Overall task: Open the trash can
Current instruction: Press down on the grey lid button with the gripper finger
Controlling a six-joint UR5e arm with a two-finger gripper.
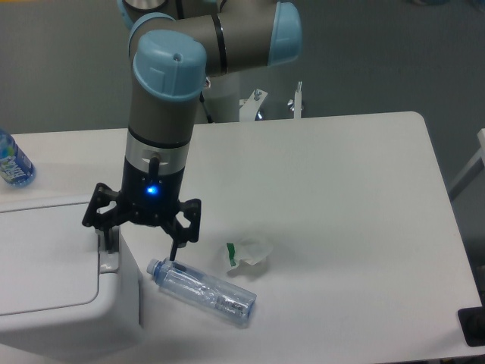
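Far left, a blue-labelled bottle (13,161); below it the trash can (53,273), lid down, at the counter's (341,189) near-left corner. End effector (141,246) spread wide over its right edge, grasping nothing. Clear bottle (203,290) lying beside, crumpled wrapper (248,252) further right.

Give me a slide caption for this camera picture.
Open claw poised at the closed white trash can's button edge, clear bottle lying nearby.

The grey UR5e arm with pale blue joint caps (170,64) reaches down from the upper left, its wrist tilted and a blue light glowing on the wrist body. The black two-finger gripper (142,246) points down at a slant, jaws spread wide, one fingertip (108,241) low at left, the other at right.
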